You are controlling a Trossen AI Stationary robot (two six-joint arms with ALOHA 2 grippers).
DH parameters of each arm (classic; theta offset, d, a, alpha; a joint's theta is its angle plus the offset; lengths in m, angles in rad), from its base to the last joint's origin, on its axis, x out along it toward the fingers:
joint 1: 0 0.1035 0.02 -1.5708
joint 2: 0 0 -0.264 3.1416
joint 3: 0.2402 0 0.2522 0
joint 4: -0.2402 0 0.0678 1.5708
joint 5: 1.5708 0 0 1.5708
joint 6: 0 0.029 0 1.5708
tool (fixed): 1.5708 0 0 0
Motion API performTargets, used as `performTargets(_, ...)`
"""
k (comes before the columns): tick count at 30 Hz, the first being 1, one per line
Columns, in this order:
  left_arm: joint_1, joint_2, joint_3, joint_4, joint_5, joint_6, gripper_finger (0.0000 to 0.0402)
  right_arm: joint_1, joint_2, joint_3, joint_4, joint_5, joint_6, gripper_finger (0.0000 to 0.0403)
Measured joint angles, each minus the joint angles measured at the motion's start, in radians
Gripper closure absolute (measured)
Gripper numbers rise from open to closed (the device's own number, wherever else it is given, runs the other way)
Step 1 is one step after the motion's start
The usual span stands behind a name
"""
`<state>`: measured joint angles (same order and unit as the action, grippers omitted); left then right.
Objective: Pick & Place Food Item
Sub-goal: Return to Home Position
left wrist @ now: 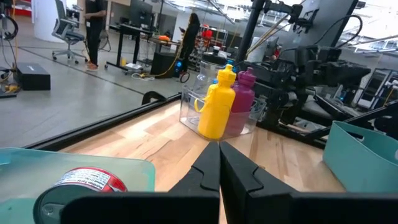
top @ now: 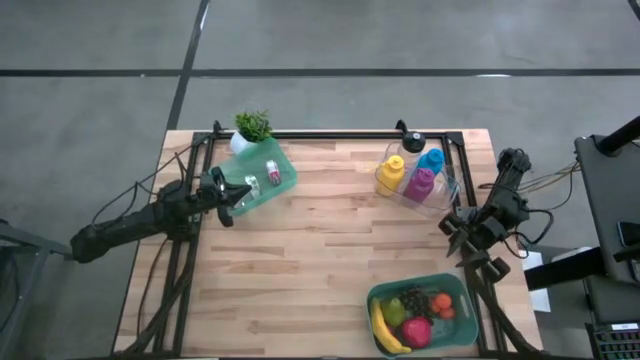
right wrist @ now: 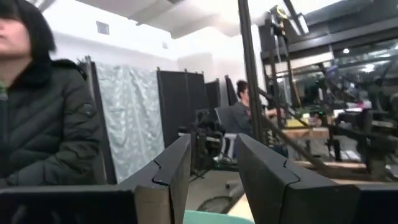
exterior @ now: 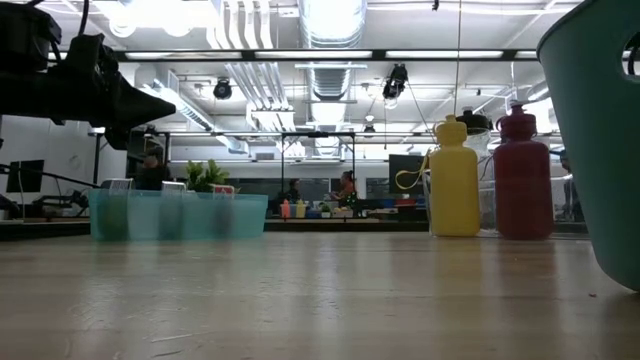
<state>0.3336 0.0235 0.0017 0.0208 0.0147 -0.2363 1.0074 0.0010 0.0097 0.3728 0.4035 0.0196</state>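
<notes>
Fruit lies in a teal bin at the table's near right: a banana, a red apple, a green fruit and an orange one. No gripper touches any of it. My right gripper hovers at the table's right edge, just beyond the bin. In the right wrist view it is tipped up toward the room, open by a narrow gap with nothing between its fingers. My left gripper waits at the left, level and shut, beside a teal tray.
The teal tray holds small cans. A potted plant stands at its far end. A clear box with yellow, blue and magenta bottles stands at the far right. A person is beyond the table's near side.
</notes>
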Motion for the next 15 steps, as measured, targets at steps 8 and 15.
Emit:
performTargets(8,0.000,0.001,0.000,0.000,0.000,0.000,0.0401,0.000,0.003,0.003,-0.078,0.024,0.029,0.0277)
performTargets(15,0.000,0.000,0.000,0.000,0.000,0.000,0.0401,0.000,0.019,0.003,-0.100,-0.031,0.102,0.0278)
